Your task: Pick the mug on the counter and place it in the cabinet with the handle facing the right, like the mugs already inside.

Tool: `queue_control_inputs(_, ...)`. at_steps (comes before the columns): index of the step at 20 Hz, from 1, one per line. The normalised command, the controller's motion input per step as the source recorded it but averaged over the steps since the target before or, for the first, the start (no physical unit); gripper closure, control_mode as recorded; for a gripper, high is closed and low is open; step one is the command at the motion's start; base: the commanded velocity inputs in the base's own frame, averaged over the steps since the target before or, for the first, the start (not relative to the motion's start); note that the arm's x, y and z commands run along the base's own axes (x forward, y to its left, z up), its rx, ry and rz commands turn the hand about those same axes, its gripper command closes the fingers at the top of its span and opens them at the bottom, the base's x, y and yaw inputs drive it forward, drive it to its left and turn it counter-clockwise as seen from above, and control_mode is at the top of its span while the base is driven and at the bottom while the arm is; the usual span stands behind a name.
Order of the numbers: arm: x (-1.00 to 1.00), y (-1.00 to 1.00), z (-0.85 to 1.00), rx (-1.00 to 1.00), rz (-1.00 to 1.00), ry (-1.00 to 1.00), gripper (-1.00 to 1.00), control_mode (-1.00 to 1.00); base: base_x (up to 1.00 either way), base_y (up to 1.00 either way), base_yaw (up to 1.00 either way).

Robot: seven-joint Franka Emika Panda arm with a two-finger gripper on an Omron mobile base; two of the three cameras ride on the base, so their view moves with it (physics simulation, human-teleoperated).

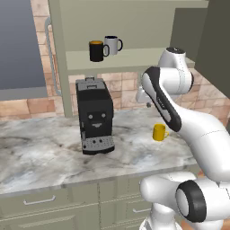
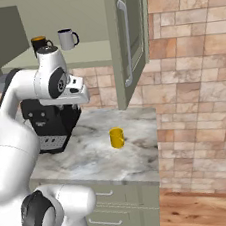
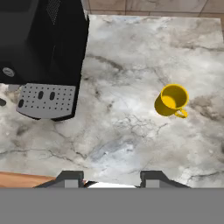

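The small yellow mug (image 1: 158, 132) (image 2: 117, 137) (image 3: 171, 100) stands upright on the marbled counter (image 1: 45, 152) (image 2: 101, 159) (image 3: 131, 61), right of the coffee machine. In the hand view its loop handle (image 3: 180, 113) points toward the lower right. My gripper (image 3: 111, 179) hovers high above the counter, looking down, open with nothing between its fingers; the mug lies ahead and to the right of it. On the shelf of the sage-green cabinet (image 1: 134, 58) (image 2: 92, 53) stand a black mug with an orange inside (image 1: 96, 50) (image 2: 39, 44) and a grey-white mug (image 1: 111, 45) (image 2: 66, 39), handles to the right.
A black coffee machine (image 1: 94, 114) (image 2: 50, 120) (image 3: 39, 48) stands on the counter below the shelf, left of the yellow mug. The cabinet's open door (image 2: 132, 36) with its metal bar handle (image 2: 124, 43) juts out at the right. A brick wall lies behind.
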Motion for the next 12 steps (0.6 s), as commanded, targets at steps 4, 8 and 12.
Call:
queue_control_inputs(4,-0.12,0.00,0.00,0.00,0.00,0.00,-1.00,-1.00,0.00,0.00,0.00)
queue_control_inputs(8,-0.36,-0.06,-0.05,0.00,0.04,-0.06,-1.00,-1.00,0.00,0.00,0.00)
queue_control_inputs(12,-0.25,-0.19,-0.31,0.00,0.13,-0.04,-1.00,-1.00,0.00,0.00,0.00)
